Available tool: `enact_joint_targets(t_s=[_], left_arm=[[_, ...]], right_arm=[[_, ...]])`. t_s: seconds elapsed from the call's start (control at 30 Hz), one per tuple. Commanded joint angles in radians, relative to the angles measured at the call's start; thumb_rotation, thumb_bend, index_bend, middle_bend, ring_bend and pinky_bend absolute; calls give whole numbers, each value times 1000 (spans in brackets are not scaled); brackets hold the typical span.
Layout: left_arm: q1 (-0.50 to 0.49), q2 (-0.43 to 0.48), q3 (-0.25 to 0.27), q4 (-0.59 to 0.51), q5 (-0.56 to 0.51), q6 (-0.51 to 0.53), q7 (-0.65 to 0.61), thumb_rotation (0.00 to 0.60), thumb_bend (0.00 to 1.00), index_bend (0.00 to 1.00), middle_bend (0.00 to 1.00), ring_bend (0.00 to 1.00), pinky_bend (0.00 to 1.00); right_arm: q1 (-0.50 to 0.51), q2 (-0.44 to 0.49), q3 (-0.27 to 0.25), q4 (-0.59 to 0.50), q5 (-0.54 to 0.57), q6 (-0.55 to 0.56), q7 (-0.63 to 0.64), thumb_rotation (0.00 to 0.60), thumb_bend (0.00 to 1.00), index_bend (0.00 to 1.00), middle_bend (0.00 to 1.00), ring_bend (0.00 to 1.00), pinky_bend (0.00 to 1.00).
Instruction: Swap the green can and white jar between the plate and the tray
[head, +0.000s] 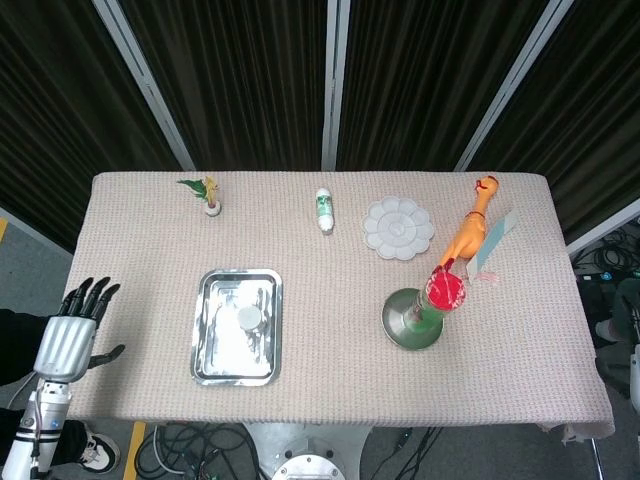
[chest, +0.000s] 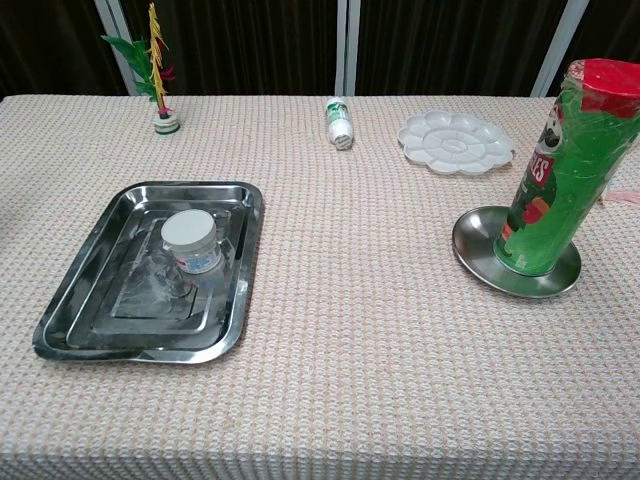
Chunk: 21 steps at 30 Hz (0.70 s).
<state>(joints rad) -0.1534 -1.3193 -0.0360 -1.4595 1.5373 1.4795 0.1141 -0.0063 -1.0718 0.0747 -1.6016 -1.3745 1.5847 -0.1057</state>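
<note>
The table (head: 330, 390) carries a steel tray (chest: 235, 300) near its front-left, with the white jar (chest: 190, 241) upright inside. The green can (chest: 555, 185) stands upright on the round plate (chest: 470, 245) toward the front-right. Over the table's left edge, the left hand (head: 72, 335) hovers with fingers spread, holding nothing. The right hand is just in sight beside the table's right edge.

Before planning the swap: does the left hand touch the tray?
Apart. Head view shows the left hand over the table edge, cloth between it and the tray.
</note>
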Motion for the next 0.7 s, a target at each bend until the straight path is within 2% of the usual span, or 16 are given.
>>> enact_joint_targets(t_s=[0.03,0.23,0.4,0.53,0.7], left_arm=[[0,1,0,-4,2,1,0,600,54,102,51,0,146],[-7,3,5,-14,8,-10,8,600,54,102,51,0,147],[-17,1,4,-19,7,-28,4,600,54,102,58,0,146],[-22,1,6,-22,7,-37,-8,600,54,102,58,0,146],[-19,1,11,-14,11,-34,-29,600,55,102,58,0,147]], right_arm=[[0,2,1,0,0,-9,0,600,170,0,0,0,0],[13,9,5,-14,-39,-19,46,600,170,0,0,0,0],[59,47,10,-92,-86,-70,22,600,164,0,0,0,0],[119,94,10,-204,-121,-158,3,600,139,0,0,0,0],[222,111,37,-319,-106,-297,-107,600,122,0,0,0,0]])
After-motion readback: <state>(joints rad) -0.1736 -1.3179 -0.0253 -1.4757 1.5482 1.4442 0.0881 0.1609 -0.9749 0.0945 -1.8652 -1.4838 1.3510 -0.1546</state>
